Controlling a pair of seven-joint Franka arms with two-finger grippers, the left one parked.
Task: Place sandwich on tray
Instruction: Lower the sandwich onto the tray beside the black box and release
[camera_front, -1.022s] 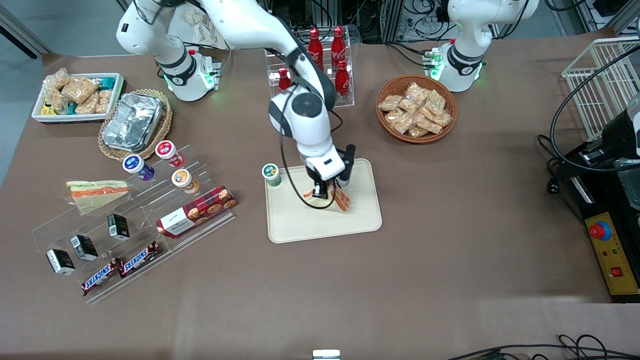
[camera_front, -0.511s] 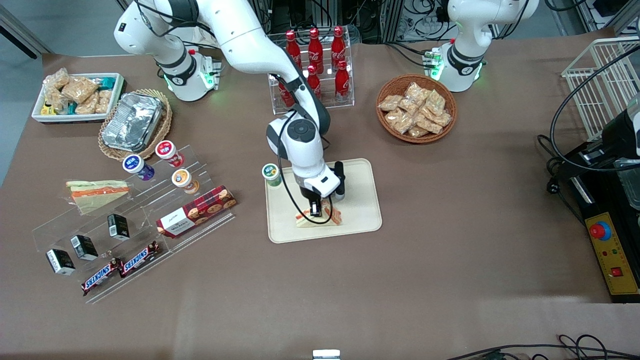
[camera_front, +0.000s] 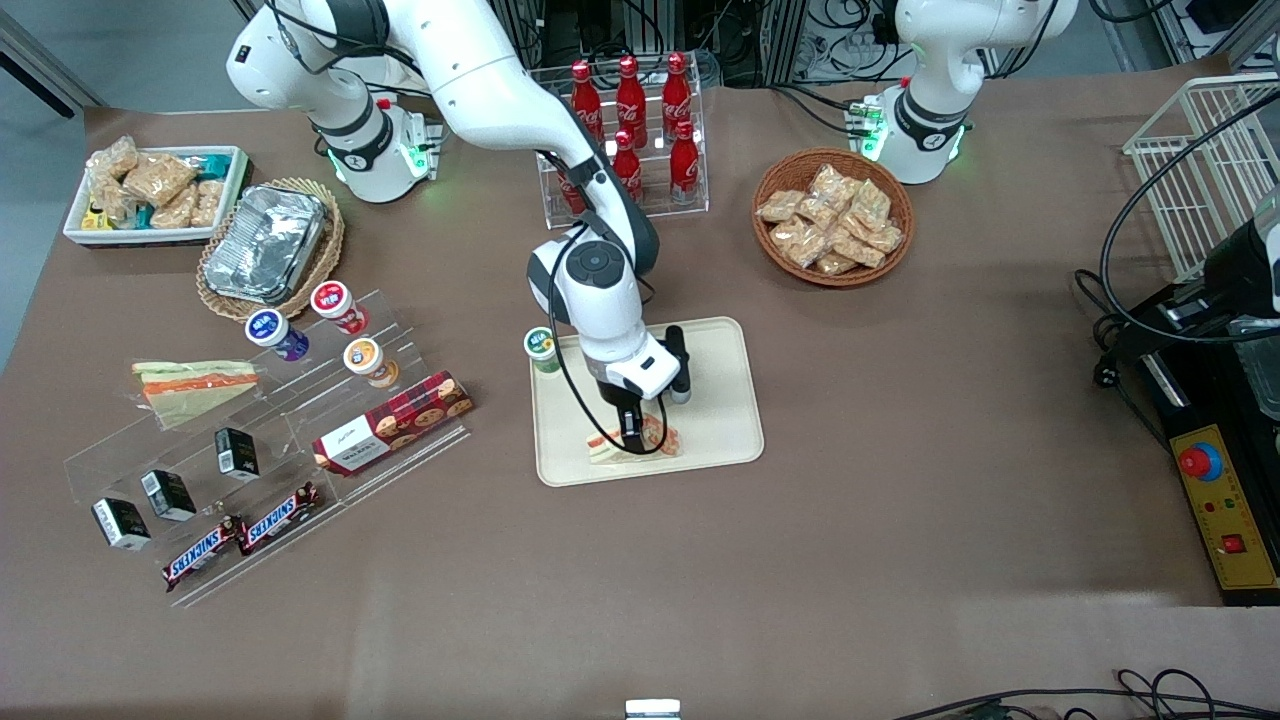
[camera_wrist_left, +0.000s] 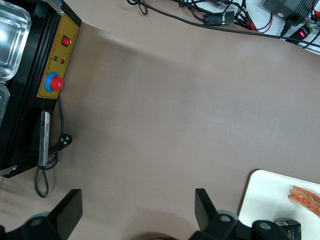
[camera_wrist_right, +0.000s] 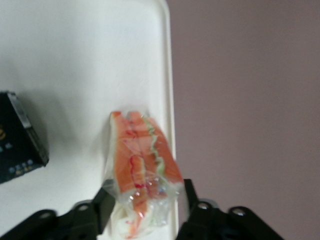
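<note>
Your table (camera_front: 900, 480) carries the whole scene, and the cream tray (camera_front: 720, 440) lies directly beneath the pincer (camera_front: 633, 440). The pincer is low over the part of the tray nearest the front camera, fingers pointing down and opening around the sandwich (camera_front: 635, 443). In the right wrist view the sandwich (camera_wrist_right: 142, 170) sits between the two fingers (camera_wrist_right: 102, 205), its orange-red filling edge facing the camera, and it lies close along the tray's rim (camera_wrist_right: 169, 100), with bare table just past that rim. From the front view the wedge looks to be resting on the tray surface, or very nearly so; you cannot confirm full contact.

A small black box (camera_wrist_right: 20, 137) sits on the tray beside the pincer, apart from the sandwich. A green-lidded cup (camera_front: 541, 346) stands at the tray's corner, farther from the front camera than the pincer.

By my judgement the carry is done. What is left for you is to finish opening the pincer and lift away, watching that the wedge does not tip over the rim.
</note>
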